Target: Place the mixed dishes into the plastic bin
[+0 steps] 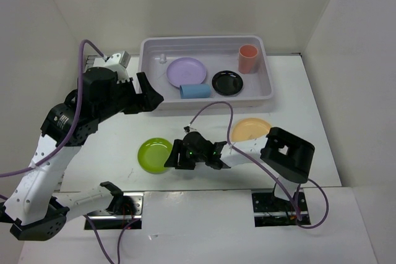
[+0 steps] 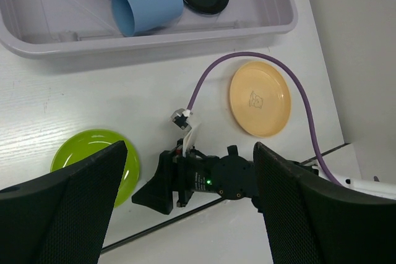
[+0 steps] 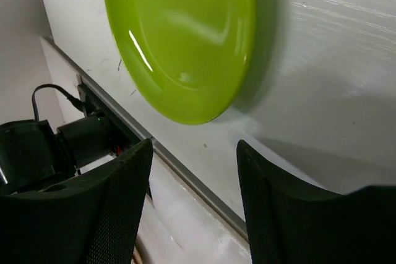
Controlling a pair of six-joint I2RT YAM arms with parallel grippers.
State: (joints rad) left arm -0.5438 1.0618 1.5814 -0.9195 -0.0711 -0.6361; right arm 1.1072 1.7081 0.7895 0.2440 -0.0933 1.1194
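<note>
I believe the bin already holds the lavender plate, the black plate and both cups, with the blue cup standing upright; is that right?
Not quite: the blue cup lies on its side, as the top external view shows. The bin does hold the lavender plate, the black plate and both cups; only the salmon cup stands upright.

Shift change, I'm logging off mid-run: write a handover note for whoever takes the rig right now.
Left tool: open, empty, hovering by the near left corner of the bin.
Right tool: open, at the edge of the green plate, no grip yet.
Done: lavender plate, black plate, blue cup (on its side), salmon cup in the bin.
To do: green plate and orange plate, both on the table.
</note>
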